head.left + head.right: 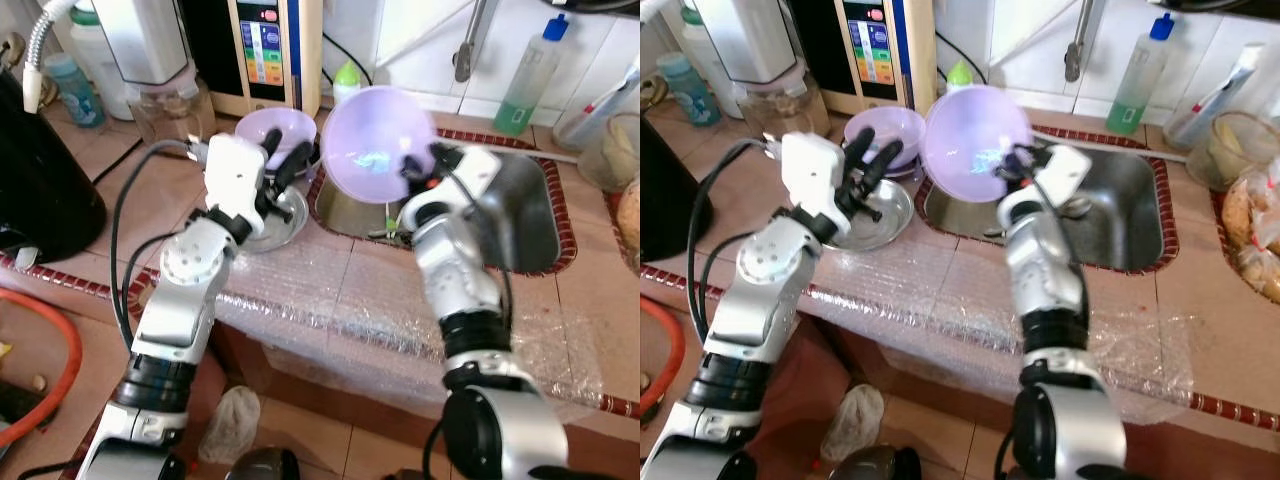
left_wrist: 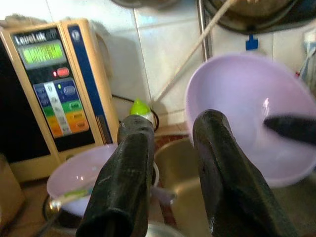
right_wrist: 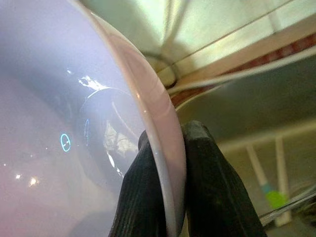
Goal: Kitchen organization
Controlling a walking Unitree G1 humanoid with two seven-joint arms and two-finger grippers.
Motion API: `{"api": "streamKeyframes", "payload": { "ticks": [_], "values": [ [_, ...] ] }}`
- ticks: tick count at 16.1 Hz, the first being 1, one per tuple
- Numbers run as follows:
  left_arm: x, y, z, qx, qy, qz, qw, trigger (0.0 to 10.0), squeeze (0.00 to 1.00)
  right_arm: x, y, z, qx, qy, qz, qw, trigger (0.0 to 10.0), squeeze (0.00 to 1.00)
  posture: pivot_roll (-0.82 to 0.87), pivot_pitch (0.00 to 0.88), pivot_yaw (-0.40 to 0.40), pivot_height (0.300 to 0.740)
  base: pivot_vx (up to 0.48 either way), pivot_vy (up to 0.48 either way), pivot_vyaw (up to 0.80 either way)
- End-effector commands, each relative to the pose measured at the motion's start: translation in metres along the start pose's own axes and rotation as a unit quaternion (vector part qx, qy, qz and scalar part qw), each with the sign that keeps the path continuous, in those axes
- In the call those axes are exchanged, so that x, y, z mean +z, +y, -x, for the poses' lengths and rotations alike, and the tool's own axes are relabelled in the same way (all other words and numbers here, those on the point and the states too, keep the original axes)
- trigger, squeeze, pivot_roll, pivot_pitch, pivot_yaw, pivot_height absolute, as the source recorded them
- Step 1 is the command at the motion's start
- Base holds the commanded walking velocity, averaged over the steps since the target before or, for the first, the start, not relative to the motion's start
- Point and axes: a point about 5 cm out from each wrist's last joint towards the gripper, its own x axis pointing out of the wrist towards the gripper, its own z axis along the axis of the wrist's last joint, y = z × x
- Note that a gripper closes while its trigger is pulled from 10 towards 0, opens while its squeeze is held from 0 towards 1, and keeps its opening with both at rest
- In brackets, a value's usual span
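My right gripper is shut on the rim of a large lilac plastic bowl, holding it tilted on edge above the left end of the steel sink. In the right wrist view the rim runs between the two black fingers. My left gripper stands open with nothing in it, above a steel dish and just in front of a second lilac bowl resting on the counter. The left wrist view looks past its fingers at both bowls.
Bubble wrap covers the counter's front edge. A beige water appliance and a glass jar stand at the back left, a black pot at far left. A green soap bottle and containers sit behind the sink.
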Motion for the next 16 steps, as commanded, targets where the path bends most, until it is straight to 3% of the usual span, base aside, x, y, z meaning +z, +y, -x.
{"api": "streamKeyframes", "payload": {
  "ticks": [1, 2, 3, 5, 6, 8, 9, 10, 11, 12, 16],
  "values": [
    [-0.004, -0.003, 0.002, -0.022, 0.022, -0.006, 0.999, 10.0, 1.00, 0.006, -0.011, -0.003, -0.047, -0.010, 0.025, 0.999, 0.0, 0.00, 0.02, 0.000, 0.072, 0.740, 0.000, 0.000, 0.00],
    [-0.009, -0.006, 0.004, -0.042, 0.038, -0.009, 0.998, 10.0, 1.00, 0.008, -0.023, -0.003, -0.082, -0.009, 0.043, 0.996, 0.0, 0.00, 0.04, 0.000, 0.071, 0.740, 0.000, 0.000, 0.00],
    [-0.019, -0.015, 0.012, -0.091, 0.073, -0.018, 0.993, 10.0, 1.00, 0.011, -0.049, -0.001, -0.154, -0.005, 0.067, 0.986, 0.0, 0.00, 0.04, 0.011, 0.070, 0.740, 0.000, 0.000, 0.00],
    [-0.031, -0.020, 0.023, -0.133, 0.108, -0.028, 0.985, 10.0, 1.00, 0.011, -0.073, 0.003, -0.211, 0.001, 0.087, 0.974, 0.0, 0.00, 0.04, 0.011, 0.081, 0.740, 0.000, 0.000, 0.00],
    [-0.041, -0.023, 0.030, -0.158, 0.139, -0.036, 0.977, 10.0, 1.00, 0.009, -0.083, 0.005, -0.231, 0.013, 0.107, 0.967, 0.0, 0.00, 0.04, 0.011, 0.087, 0.740, 0.000, 0.000, 0.00],
    [-0.049, -0.023, 0.035, -0.176, 0.160, -0.044, 0.970, 10.0, 1.00, 0.008, -0.090, 0.005, -0.240, 0.022, 0.117, 0.963, 0.0, 0.00, 0.05, 0.012, 0.090, 0.740, 0.000, 0.000, 0.00],
    [-0.053, -0.016, 0.037, -0.174, 0.176, -0.053, 0.967, 10.0, 1.00, 0.006, -0.095, 0.004, -0.242, 0.037, 0.129, 0.961, 2.6, 0.00, 0.05, 0.013, 0.094, 0.740, 0.000, 0.000, 0.00],
    [-0.055, -0.014, 0.037, -0.175, 0.186, -0.062, 0.965, 10.0, 1.00, 0.004, -0.096, 0.005, -0.234, 0.042, 0.138, 0.961, 6.9, 0.00, 0.06, 0.012, 0.101, 0.740, 0.000, 0.000, 0.00],
    [-0.055, -0.013, 0.037, -0.179, 0.191, -0.067, 0.963, 10.0, 1.00, 0.001, -0.099, 0.006, -0.238, 0.047, 0.147, 0.959, 10.0, 0.80, 0.06, 0.011, 0.101, 0.740, 0.000, 0.000, 0.00],
    [-0.054, -0.014, 0.037, -0.179, 0.191, -0.069, 0.963, 10.0, 1.00, -0.003, -0.101, 0.008, -0.244, 0.054, 0.153, 0.956, 10.0, 1.00, 0.07, 0.011, 0.098, 0.740, 0.000, 0.000, 0.00],
    [-0.051, -0.011, 0.038, -0.173, 0.190, -0.069, 0.964, 10.0, 1.00, -0.018, -0.104, 0.014, -0.246, 0.076, 0.145, 0.955, 10.0, 1.00, 0.09, 0.011, 0.091, 0.740, 0.000, 0.000, 0.00]
  ]
}}
